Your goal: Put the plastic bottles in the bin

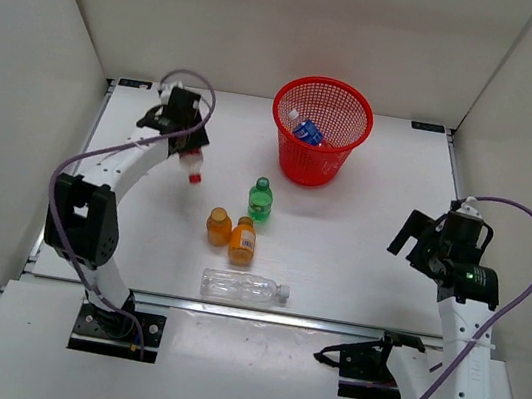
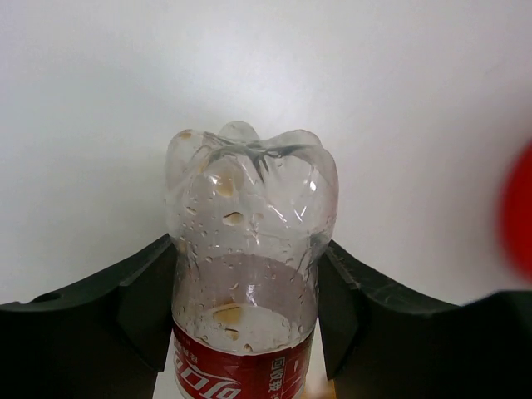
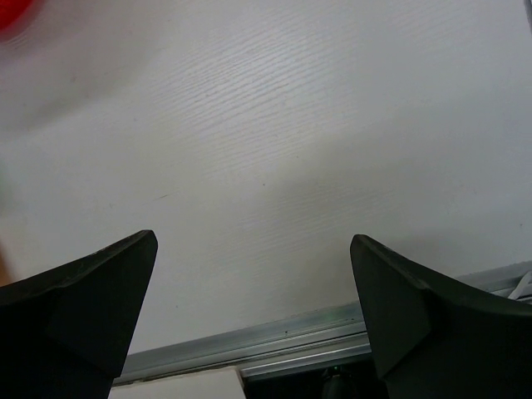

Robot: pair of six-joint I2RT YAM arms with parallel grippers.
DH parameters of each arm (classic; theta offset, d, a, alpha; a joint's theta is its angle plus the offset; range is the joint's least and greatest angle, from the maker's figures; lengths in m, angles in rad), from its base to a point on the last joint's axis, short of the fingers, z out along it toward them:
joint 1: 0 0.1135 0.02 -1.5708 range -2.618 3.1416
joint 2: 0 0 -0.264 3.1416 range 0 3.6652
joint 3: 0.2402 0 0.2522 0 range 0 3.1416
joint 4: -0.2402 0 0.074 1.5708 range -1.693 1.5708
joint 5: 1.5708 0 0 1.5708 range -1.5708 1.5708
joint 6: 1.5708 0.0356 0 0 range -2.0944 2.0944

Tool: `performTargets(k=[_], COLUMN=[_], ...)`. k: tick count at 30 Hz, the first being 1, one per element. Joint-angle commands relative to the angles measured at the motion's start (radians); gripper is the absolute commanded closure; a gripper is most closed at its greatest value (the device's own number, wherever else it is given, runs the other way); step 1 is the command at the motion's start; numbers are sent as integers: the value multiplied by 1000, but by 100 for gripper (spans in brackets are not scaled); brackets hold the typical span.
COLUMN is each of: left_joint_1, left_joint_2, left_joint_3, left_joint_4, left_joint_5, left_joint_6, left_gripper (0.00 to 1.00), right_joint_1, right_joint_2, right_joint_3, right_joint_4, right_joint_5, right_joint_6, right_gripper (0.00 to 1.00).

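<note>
My left gripper [image 1: 185, 138] is shut on the clear bottle with red label and cap [image 1: 193, 163], held above the table left of the bin, cap end pointing toward the near side. In the left wrist view the bottle [image 2: 245, 208] sits between my fingers [image 2: 141, 299], its base pointing away. The red mesh bin [image 1: 347, 101] stands at the back centre with the blue-labelled bottle [image 1: 307, 131] inside. A green bottle [image 1: 260, 199], two orange bottles [image 1: 218, 225] [image 1: 242, 240] and a long clear bottle [image 1: 244, 287] are on the table. My right gripper [image 1: 412, 238] is open and empty.
White walls enclose the table on three sides. A metal rail [image 3: 291, 339] runs along the table's near edge below my right gripper [image 3: 253, 249]. A red blur of the bin shows at the right edge of the left wrist view [image 2: 519, 208].
</note>
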Motion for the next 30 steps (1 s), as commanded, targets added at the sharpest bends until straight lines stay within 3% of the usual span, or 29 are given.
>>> performTargets(k=[1,5,7,12,16,18,19,20,24,26,30], left_joint_1=[-37,-152,-182,-287,-363,-393,-398,-409,-432,-430,-433], left_joint_2=[-21,155,242,345,556,594,611,630,631,597,534], left_joint_3=[312,705,802,847,1118,1126,1112,1118,1085,1066,1083], left_joint_4=[-6,39,127,414,500,588,624,611,563,542,459], left_joint_5=[-86,-97,-48,-103,-142,-197,-209,-208,-199,-154,-131], left_joint_6=[73,134,96,51,66,62,62,59,83,77,137], left_gripper=[61,58,60,62,56,64,63,52,38,2,1], right_joint_1=[-29,-61,-75,-104,-104,-97,-92,-93,-101,-107,-81], right_joint_2=[5,8,5,-13,-15,-20,-24,-32,-44,-44,-52], right_joint_3=[-3,1,-2,-11,-34,-47,-54,-61,-86,-80,-66], right_joint_4=[49,68,85,150,165,161,171,174,180,173,165], right_joint_5=[2,3,3,0,-20,-26,-29,-46,-61,-64,-48], right_joint_6=[-30,-50,-66,-86,-90,-83,-66,-70,-70,-82,-90], right_gripper=[1,1,1,1,1,1,1,1,1,1,1])
